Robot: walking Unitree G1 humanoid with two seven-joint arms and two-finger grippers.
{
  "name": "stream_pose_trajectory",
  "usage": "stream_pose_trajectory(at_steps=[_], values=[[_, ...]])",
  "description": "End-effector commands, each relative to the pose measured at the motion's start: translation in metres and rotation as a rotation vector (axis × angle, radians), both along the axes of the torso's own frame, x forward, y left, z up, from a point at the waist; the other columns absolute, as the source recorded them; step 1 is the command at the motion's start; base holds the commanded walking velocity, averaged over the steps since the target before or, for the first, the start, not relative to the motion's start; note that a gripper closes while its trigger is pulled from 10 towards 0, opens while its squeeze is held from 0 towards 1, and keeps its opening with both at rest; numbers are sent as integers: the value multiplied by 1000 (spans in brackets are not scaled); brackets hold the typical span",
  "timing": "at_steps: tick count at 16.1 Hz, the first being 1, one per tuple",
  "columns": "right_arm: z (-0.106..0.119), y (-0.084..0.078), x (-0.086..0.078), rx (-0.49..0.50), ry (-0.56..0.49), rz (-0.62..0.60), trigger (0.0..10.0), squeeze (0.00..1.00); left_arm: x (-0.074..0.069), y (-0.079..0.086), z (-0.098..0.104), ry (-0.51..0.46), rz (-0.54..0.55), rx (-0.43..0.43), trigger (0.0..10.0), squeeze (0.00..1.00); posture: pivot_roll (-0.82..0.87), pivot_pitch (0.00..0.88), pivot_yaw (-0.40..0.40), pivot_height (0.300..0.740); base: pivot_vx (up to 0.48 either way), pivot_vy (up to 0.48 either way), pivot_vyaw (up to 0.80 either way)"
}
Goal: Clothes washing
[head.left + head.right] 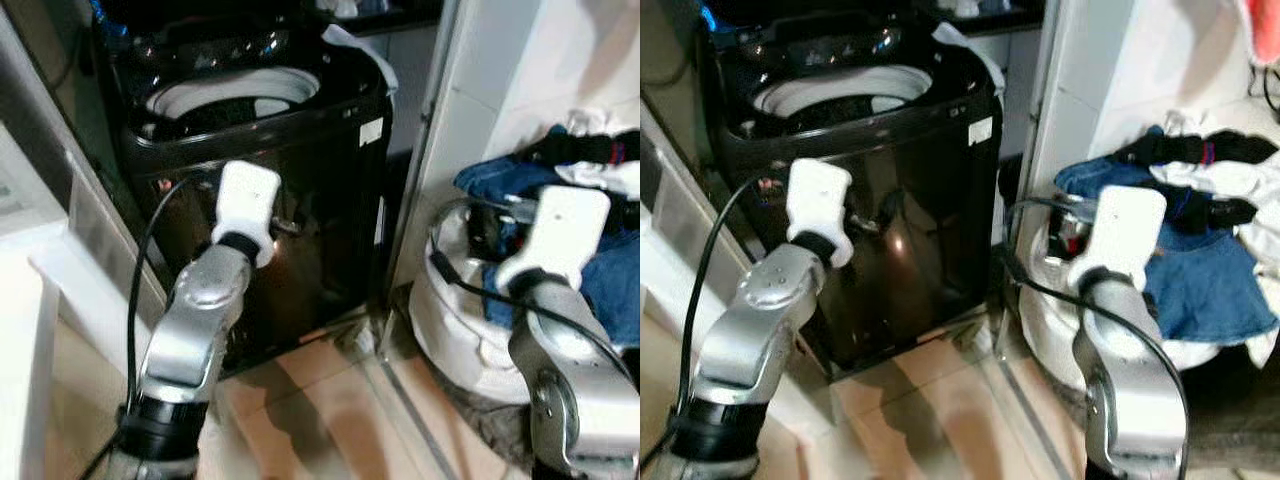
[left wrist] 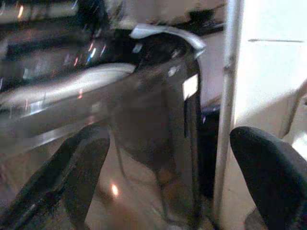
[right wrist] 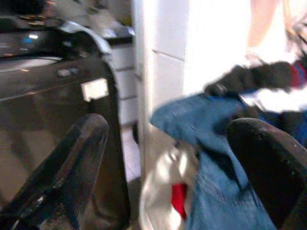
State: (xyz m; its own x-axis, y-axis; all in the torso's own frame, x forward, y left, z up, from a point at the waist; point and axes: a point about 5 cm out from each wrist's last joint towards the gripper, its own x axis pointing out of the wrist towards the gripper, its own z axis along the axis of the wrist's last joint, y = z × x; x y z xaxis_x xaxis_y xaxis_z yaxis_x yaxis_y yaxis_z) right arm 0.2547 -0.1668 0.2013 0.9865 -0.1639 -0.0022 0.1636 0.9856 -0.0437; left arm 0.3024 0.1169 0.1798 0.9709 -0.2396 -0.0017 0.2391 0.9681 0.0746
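Reaching for the laundry looks like the step in hand: the right gripper (image 3: pixel 168 163) is spread wide and empty, aimed at the blue jeans (image 3: pixel 211 139) piled in the white basket (image 1: pixel 450 320) just right of the washing machine (image 1: pixel 270 150). To do it well, I would bring the fingers down over a thick fold of 1 garment, close firmly, then lift clear of the basket rim before swinging toward the open drum (image 1: pixel 235 95). The left gripper (image 2: pixel 170 167) is also wide and empty, facing the machine's dark front. How deep the pile goes is hidden, the drum's inside cannot be made out, and both wrist views are blurred.
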Motion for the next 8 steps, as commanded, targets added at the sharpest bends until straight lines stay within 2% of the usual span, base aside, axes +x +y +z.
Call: stream_pose_trajectory(at_steps=[1,4,5,8], values=[[4,0,0,-23,0,15,10000,0,-2,4,-1,22,27,-24,10000,0,-6,0,28,740,0,0,0],[9,1,7,-4,-15,34,10000,0,-2,11,3,-16,52,-7,10000,0,10,0,14,740,0,0,0],[10,0,10,8,-17,28,10000,0,-1,14,10,-57,54,15,10000,0,12,0,12,740,0,0,-788],[17,-2,16,-13,-34,40,10000,0,0,17,16,-74,58,12,10000,0,9,0,14,740,328,0,-788]])
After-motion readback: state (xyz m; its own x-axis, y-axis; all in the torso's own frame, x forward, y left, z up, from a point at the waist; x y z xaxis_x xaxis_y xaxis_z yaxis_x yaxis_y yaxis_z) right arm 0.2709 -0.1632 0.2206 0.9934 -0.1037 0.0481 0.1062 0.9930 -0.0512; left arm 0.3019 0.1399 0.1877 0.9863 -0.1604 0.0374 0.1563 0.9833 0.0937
